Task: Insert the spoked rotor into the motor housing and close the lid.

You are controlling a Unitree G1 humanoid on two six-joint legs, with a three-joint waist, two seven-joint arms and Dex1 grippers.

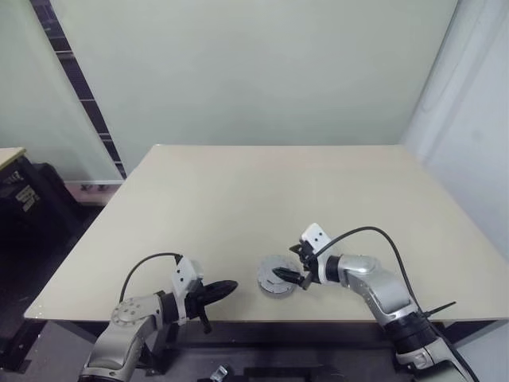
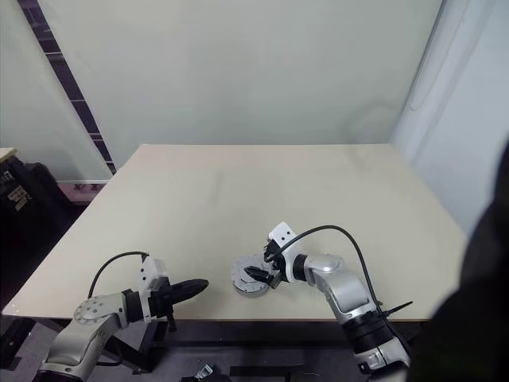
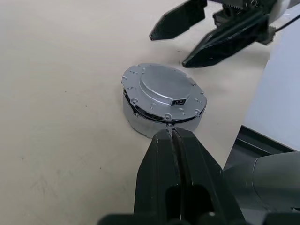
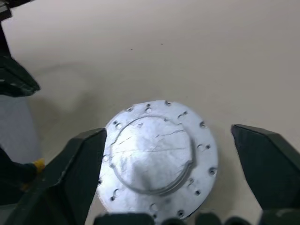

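Pressed-together left pincer [image 3: 172, 136] idles at seven o'clock; spread right pincer [image 4: 171, 140] straddles the lidded round grey metal motor housing [image 3: 161, 101]: rigid, weighty, slick, best gripped across its rim.

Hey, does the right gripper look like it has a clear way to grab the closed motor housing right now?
Probably yes. The right gripper is open, its fingers astride the motor housing with nothing between; the shut left gripper sits off to the side.

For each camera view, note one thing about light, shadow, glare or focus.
Left eye view: even, soft light on the table, no hard shadows. Right eye view: a dark blurred shape covers the lower right corner. Left wrist view: the lid on the motor housing is sharp; the left gripper is near and dark. Right wrist view: the lid glares pale and soft, flanked by the blurred right gripper fingers.
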